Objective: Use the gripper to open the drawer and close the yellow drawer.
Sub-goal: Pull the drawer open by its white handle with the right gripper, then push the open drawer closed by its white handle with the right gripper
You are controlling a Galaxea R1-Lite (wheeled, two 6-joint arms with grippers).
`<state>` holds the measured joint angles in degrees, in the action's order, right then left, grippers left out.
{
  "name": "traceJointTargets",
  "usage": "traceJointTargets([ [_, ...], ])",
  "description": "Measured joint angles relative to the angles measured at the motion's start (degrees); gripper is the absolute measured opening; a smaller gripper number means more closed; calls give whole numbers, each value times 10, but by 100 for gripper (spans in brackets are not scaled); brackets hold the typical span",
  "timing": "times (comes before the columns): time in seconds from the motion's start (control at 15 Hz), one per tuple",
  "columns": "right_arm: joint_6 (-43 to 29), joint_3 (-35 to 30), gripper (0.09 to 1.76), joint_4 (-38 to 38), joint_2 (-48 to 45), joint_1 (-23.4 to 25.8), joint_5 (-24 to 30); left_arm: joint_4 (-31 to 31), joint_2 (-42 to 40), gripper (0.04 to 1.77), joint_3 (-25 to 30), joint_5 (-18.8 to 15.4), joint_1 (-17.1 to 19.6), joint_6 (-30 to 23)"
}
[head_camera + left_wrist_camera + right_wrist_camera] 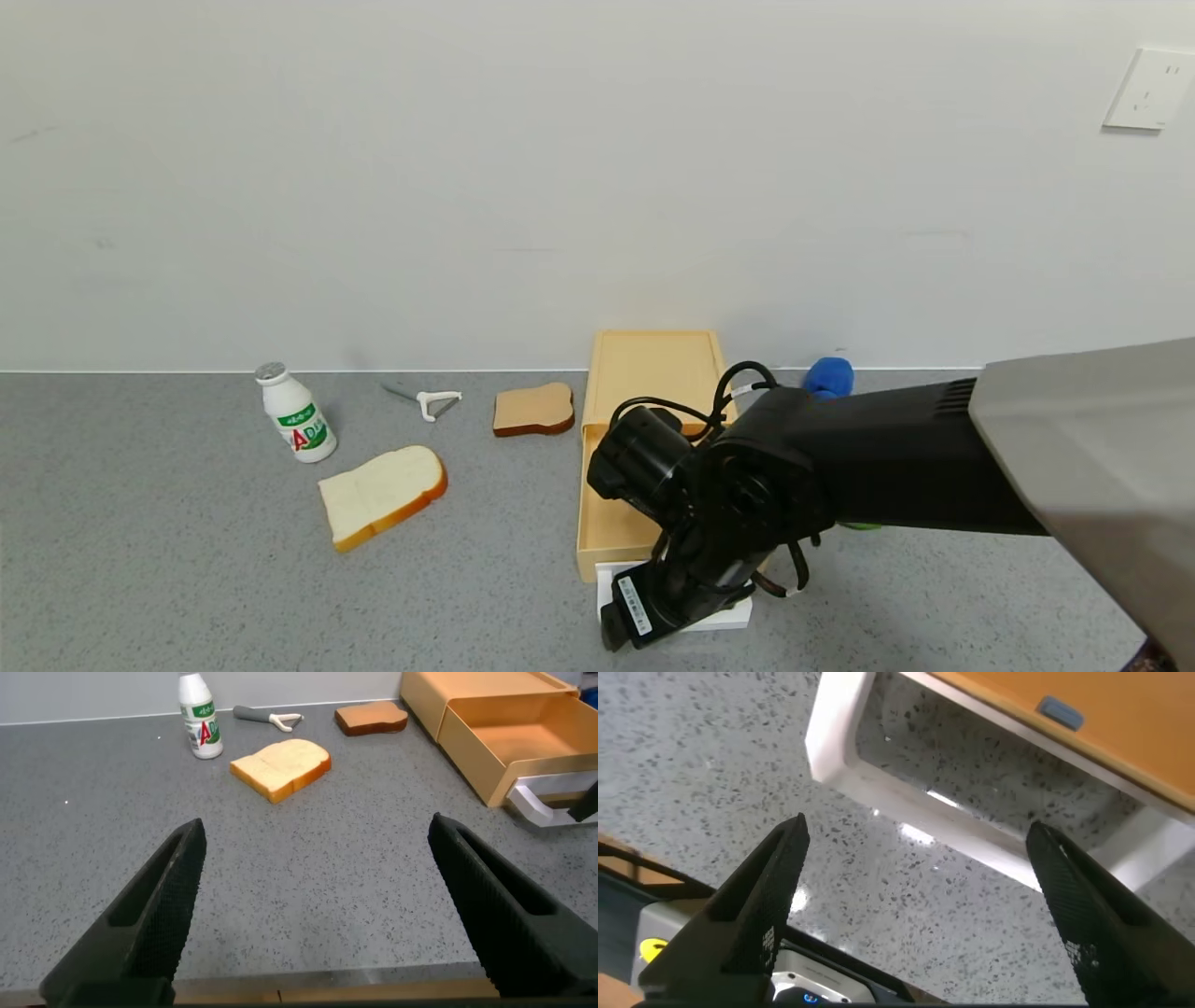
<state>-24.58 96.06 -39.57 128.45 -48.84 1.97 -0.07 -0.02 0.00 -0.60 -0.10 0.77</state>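
The drawer (616,504) is pulled out of its yellow box (652,371) toward the robot, so its white handle (971,845) sticks out in front where it is easy to reach. The right gripper (915,910) hangs just by the handle with its jaws wide apart and holding nothing, maybe ready to push the drawer shut. The left gripper (322,905) waits far off to the side, well above the table (308,859), jaws apart and holding nothing too.

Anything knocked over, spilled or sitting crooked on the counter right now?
Nothing stands out. The drawer is pulled out of its yellow box, the right claw open just off the white handle. Bottle upright; bread slices lie flat.
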Motion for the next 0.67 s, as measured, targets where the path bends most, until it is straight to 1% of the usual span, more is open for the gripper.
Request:
traceJointTargets([
  [0.13, -1, 0, 171, -12, -21, -1, 0, 0, 0, 172, 0, 0, 0, 0],
  [0.27, -3, 0, 171, -40, -44, -4, 0, 0, 0, 172, 0, 0, 0, 0],
  [0.47, -28, -3, 171, -68, -86, -8, -1, 0, 0, 172, 0, 0, 0, 0],
  [0.67, -38, -29, 171, -74, -132, -8, -37, 0, 0, 172, 0, 0, 0, 0],
])
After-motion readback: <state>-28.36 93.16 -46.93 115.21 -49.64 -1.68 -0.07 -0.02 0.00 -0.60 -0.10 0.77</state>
